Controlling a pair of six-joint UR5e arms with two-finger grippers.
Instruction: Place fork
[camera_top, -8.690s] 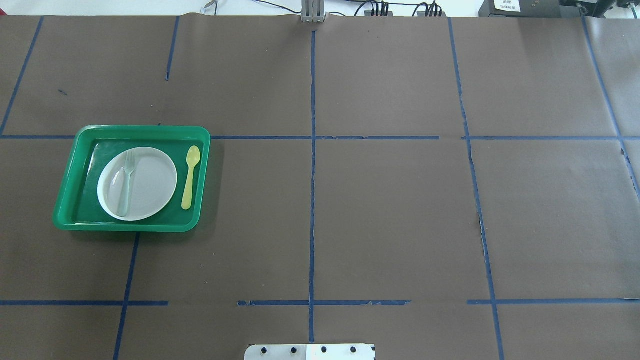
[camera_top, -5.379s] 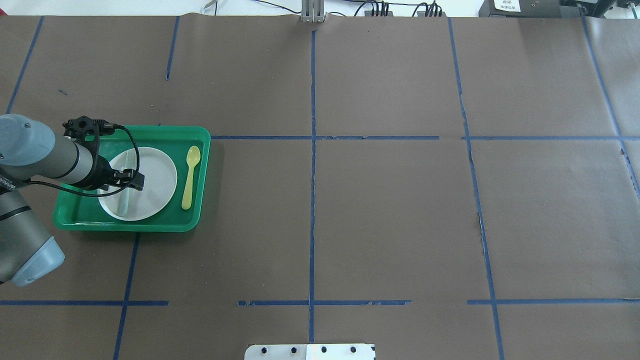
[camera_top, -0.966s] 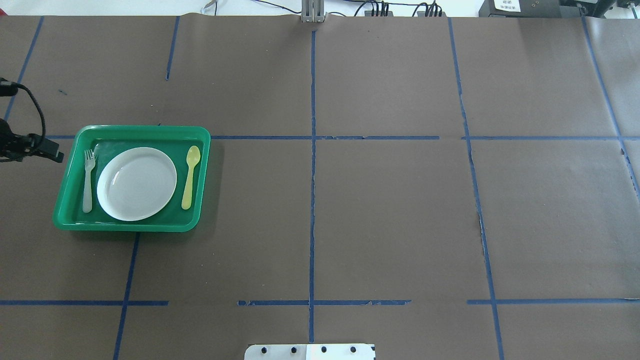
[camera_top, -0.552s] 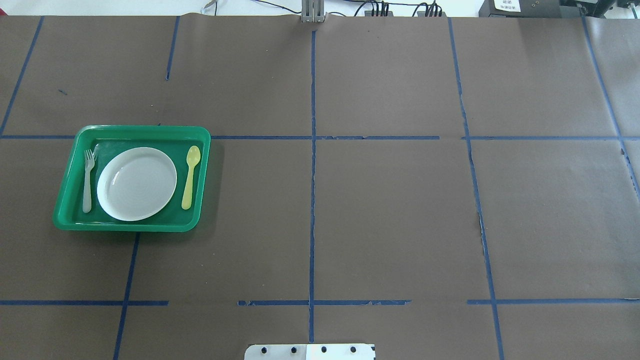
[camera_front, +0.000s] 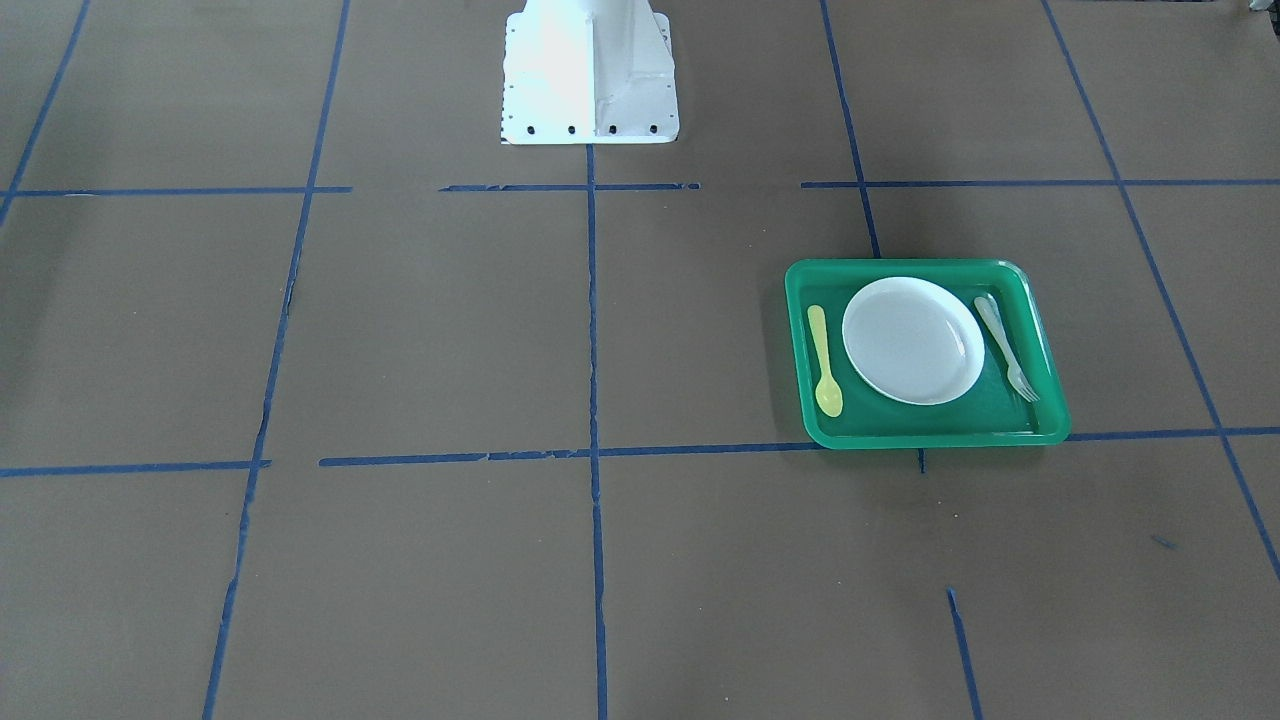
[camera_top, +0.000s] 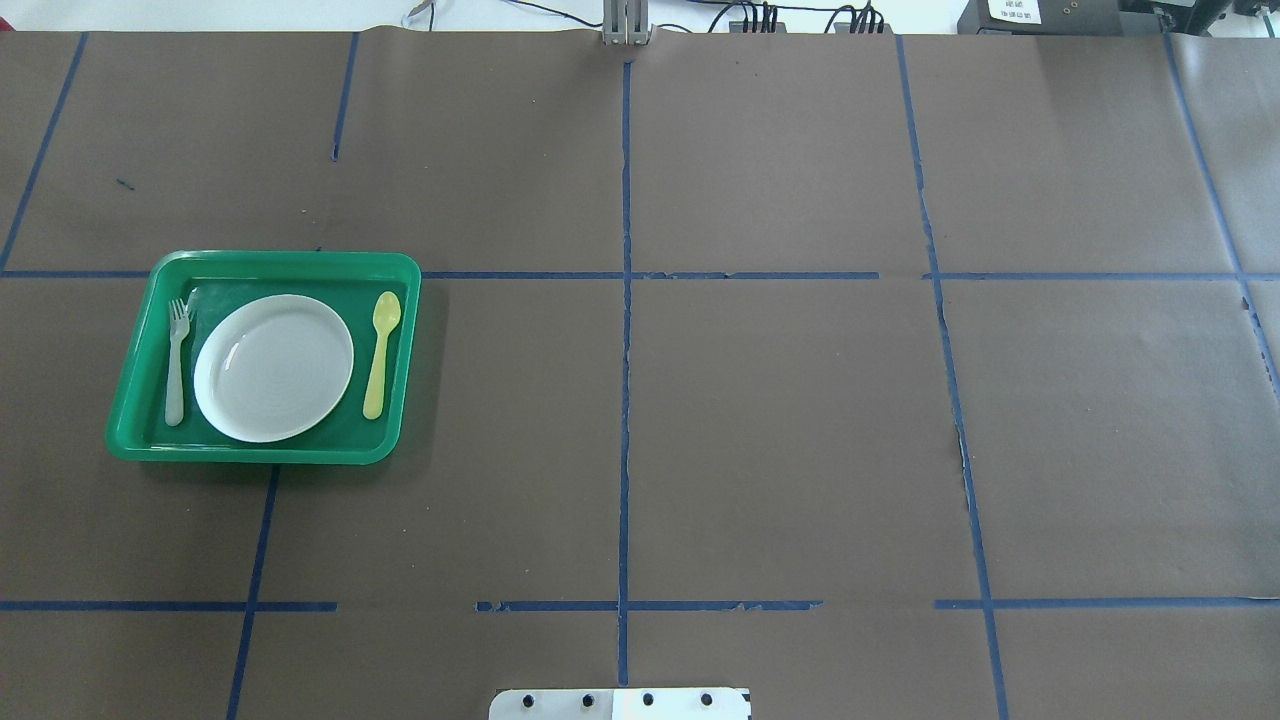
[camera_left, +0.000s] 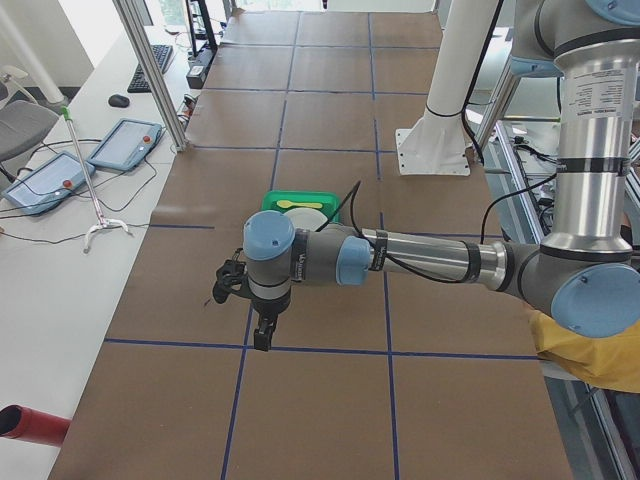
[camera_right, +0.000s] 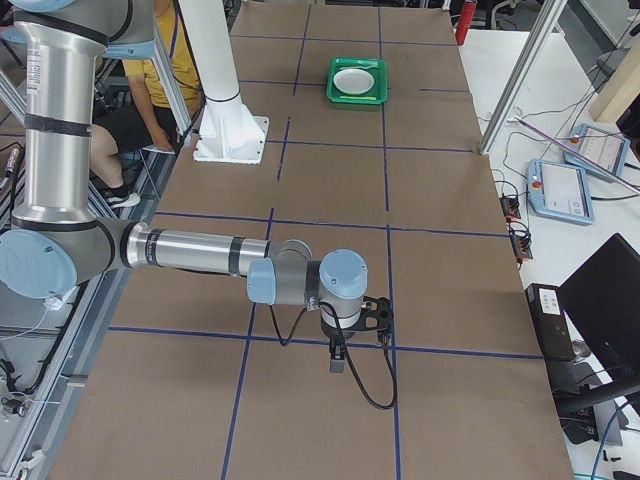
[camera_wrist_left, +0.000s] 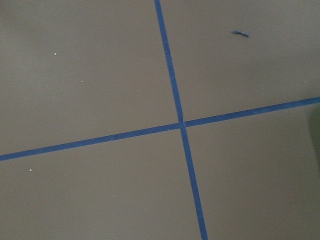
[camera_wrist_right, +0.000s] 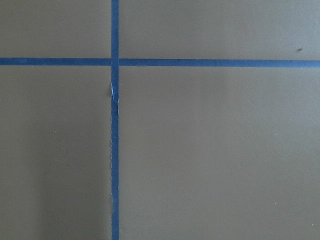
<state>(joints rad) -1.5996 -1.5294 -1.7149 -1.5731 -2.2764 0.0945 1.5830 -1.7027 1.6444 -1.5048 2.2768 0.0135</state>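
The pale translucent fork (camera_top: 177, 362) lies flat in the green tray (camera_top: 290, 258), left of the white plate (camera_top: 274, 367), tines toward the far side. In the front-facing view the fork (camera_front: 1006, 360) lies to the right of the plate (camera_front: 913, 340). Nothing touches it. My left gripper (camera_left: 262, 338) shows only in the exterior left view, hanging over bare table well away from the tray (camera_left: 300, 196). My right gripper (camera_right: 338, 362) shows only in the exterior right view, far from the tray (camera_right: 357, 80). I cannot tell if either is open or shut.
A yellow spoon (camera_top: 381, 353) lies in the tray on the plate's other side. Brown paper with blue tape lines (camera_top: 625, 400) covers the table. The white robot base (camera_front: 588, 75) stands at the near-middle edge. Both wrist views show only paper and tape.
The fork went from lying on the plate to lying in the tray left of it. My left arm, at the overhead view's left edge a second ago, has left that view.
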